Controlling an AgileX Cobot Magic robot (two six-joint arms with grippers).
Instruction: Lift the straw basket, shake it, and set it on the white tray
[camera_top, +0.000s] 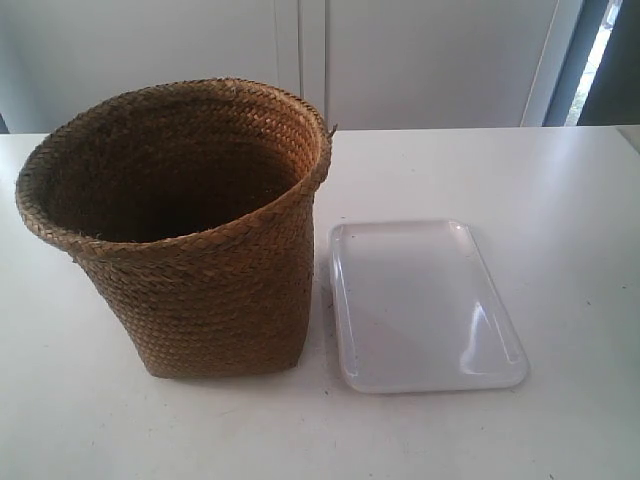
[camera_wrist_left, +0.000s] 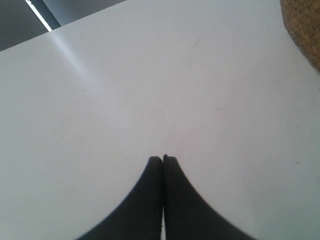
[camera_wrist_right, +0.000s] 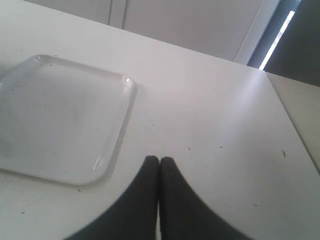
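In the exterior view the basket (camera_top: 190, 240) stands upright on the white table (camera_top: 560, 200), its wide rim open to the camera and its inside dark. The tray (camera_top: 425, 305) lies flat on the table just beside the basket's base, on the view's right, with a thin strip of table between them; nothing sits on the tray. In the left wrist view the left gripper (camera_wrist_left: 162, 159) is over bare table with its two dark fingers pressed together and nothing between them. Only a woven edge of the basket (camera_wrist_left: 305, 25) shows at a corner of that picture, well apart from the fingertips. In the right wrist view the right gripper (camera_wrist_right: 159, 159) also has its fingers closed against each other, holding nothing. The tray (camera_wrist_right: 60, 125) lies near it, one rounded corner close to the fingertips but not touching them.
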